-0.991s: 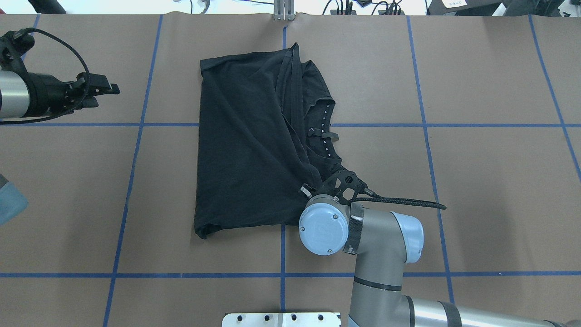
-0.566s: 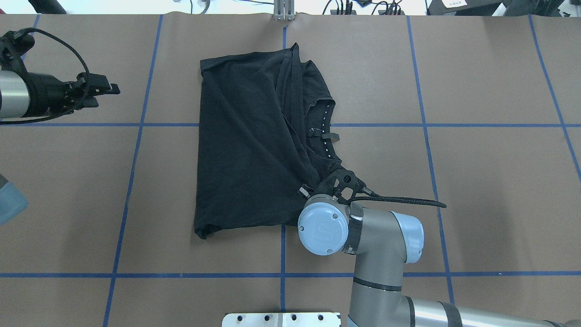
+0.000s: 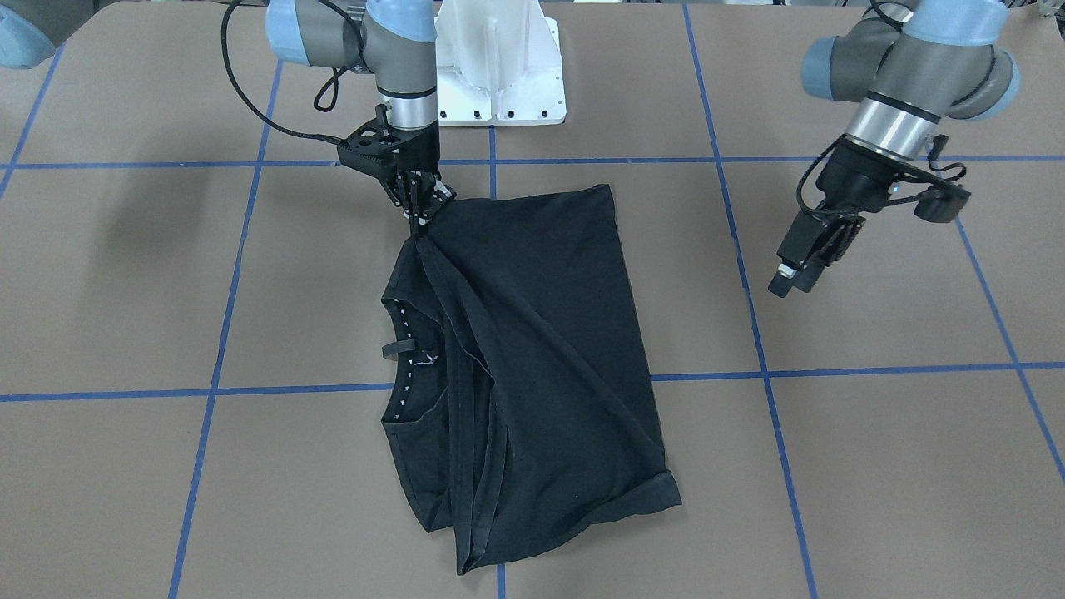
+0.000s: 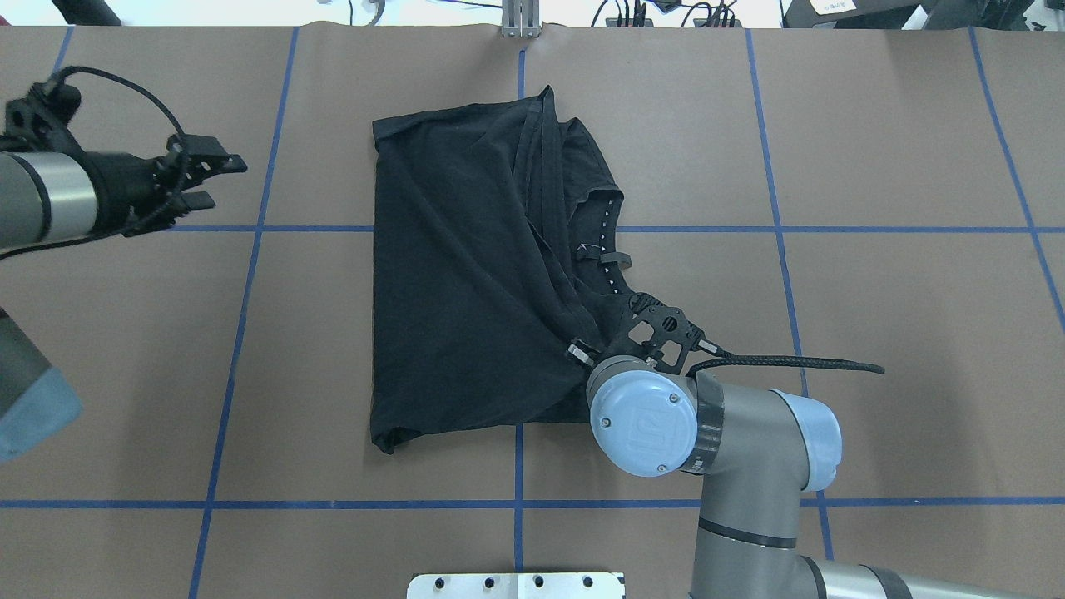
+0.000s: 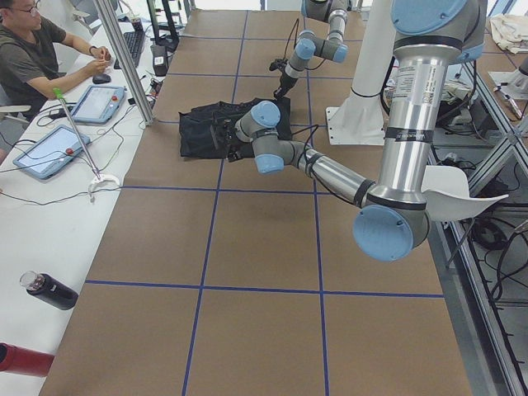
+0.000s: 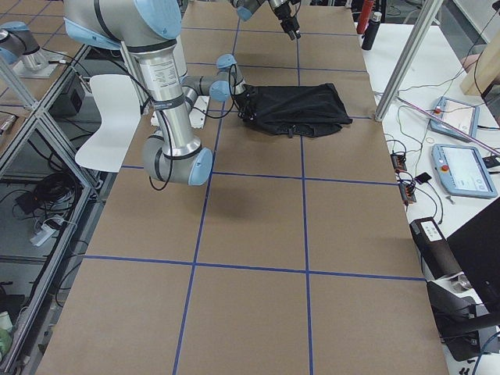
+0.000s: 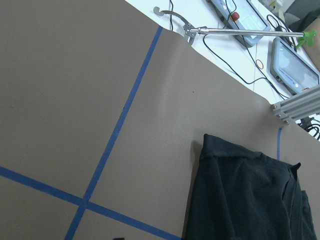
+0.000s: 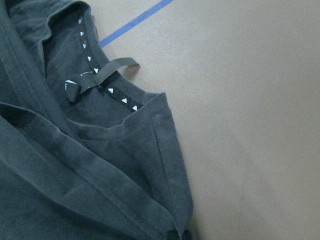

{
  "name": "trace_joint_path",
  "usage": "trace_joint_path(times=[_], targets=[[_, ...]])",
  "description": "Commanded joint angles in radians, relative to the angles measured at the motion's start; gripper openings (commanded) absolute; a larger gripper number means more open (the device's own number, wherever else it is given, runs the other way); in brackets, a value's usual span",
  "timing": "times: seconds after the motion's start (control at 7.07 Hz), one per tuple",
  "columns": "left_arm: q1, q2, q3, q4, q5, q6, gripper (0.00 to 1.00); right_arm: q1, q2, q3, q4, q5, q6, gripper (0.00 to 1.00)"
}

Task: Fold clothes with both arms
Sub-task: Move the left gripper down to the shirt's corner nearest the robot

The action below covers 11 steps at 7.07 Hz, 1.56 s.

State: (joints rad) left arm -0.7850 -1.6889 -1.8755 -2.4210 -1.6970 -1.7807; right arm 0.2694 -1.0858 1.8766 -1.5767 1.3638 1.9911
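The black T-shirt [image 4: 466, 274] lies half folded at the table's middle, its collar [image 4: 611, 249] with small white triangles facing right. My right gripper [image 4: 584, 348] is shut on the shirt's near right corner and holds that fabric a little off the table [image 3: 420, 221]. The right wrist view shows the collar and its loop tag [image 8: 100, 80] close up. My left gripper [image 4: 218, 180] hovers open to the left of the shirt, holding nothing [image 3: 790, 279]. The shirt's far left corner [image 7: 240, 195] shows in the left wrist view.
Blue tape lines [image 4: 250, 333] cross the brown table cover. The white pedestal base [image 3: 499, 75] stands at the robot's edge. A person [image 5: 33, 58] sits at a side bench with tablets [image 5: 99, 103] and bottles [image 5: 48, 290].
My right gripper has moved up a little, lifting the shirt's gripped corner. The left gripper has moved slightly right, toward the shirt.
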Motion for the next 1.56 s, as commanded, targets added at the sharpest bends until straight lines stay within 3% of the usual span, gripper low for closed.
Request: trace_joint_path(times=[0.0,0.14,0.28,0.57,1.42], targets=[[0.267,0.001,-0.037,-0.003,0.278,-0.315,0.75,-0.004,-0.042,0.05,0.004,0.009,-0.002,0.0],[0.403,0.005,-0.037,0.003,0.389,-0.382,0.75,-0.009,-0.043,0.05,0.004,0.008,-0.002,0.0],[0.488,0.006,-0.033,0.035,0.434,-0.434,0.75,-0.015,-0.054,0.05,0.006,0.008,-0.002,0.0],[0.578,0.005,-0.028,0.117,0.436,-0.506,0.75,-0.024,-0.056,0.05,0.007,0.006,-0.002,0.0],[0.662,-0.008,-0.028,0.115,0.438,-0.546,0.69,-0.03,-0.06,0.052,0.009,0.005,-0.002,0.0]])
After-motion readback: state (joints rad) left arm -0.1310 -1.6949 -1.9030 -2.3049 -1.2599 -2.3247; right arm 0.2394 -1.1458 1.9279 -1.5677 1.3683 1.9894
